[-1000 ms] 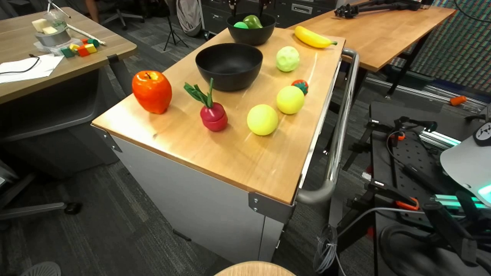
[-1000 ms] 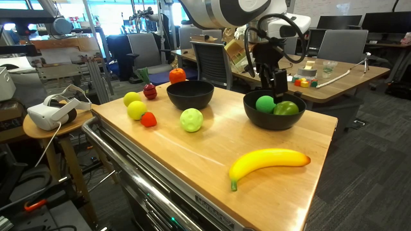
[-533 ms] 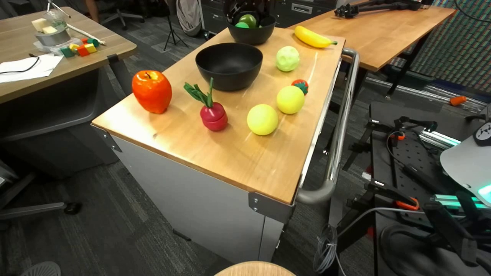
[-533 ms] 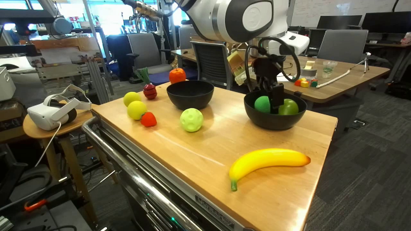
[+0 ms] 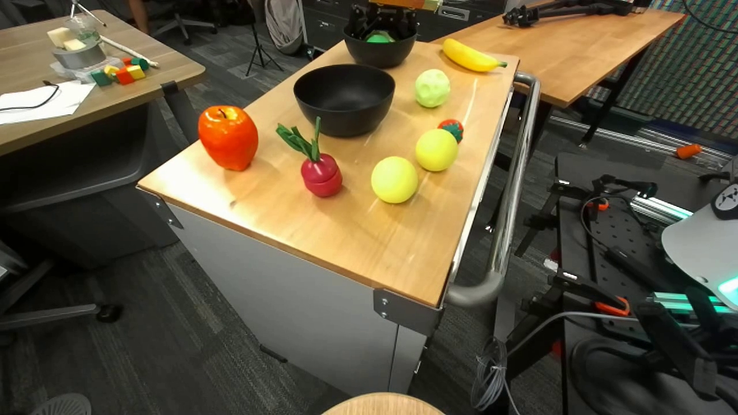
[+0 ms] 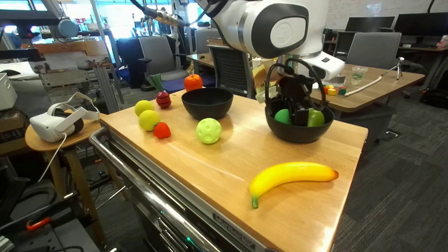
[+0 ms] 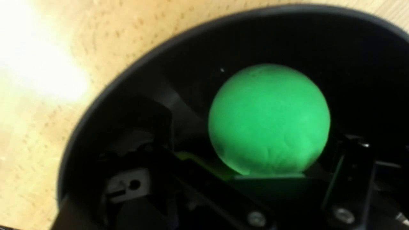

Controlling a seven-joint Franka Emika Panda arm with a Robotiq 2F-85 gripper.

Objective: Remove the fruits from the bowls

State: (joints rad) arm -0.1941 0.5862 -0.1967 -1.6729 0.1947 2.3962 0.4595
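1. Black bowl point(image 6: 297, 134) near the back edge of the desk point(image 6: 224, 157), opposite the rail point(image 5: 518, 173). Holds 2 fruits: green ball point(image 7: 270, 118), olive-green fruit point(image 6: 316, 118).
2. Jaws down inside that bowl, spread wide. Wrist view: gap to the green ball on 1 side. Grip on the olive-green fruit: cannot tell, it's partly hidden.
3. Other black bowl point(image 5: 350, 121): same edge, further along.
4. Banana point(image 6: 297, 172): rail-side corner, at the jaws' end, stem toward the rail edge.
5. Dimpled pale-green ball point(image 6: 209, 131): in from the rail edge, between banana and strawberry point(image 6: 162, 130).
6. Strawberry just beside 1 of 2 yellow balls point(image 5: 436, 150), near the rail edge.
7. Red radish-like piece point(image 5: 321, 174), green leaves: near the opposite short edge.
8. Orange-red apple point(image 5: 228, 138): back corner, same end.
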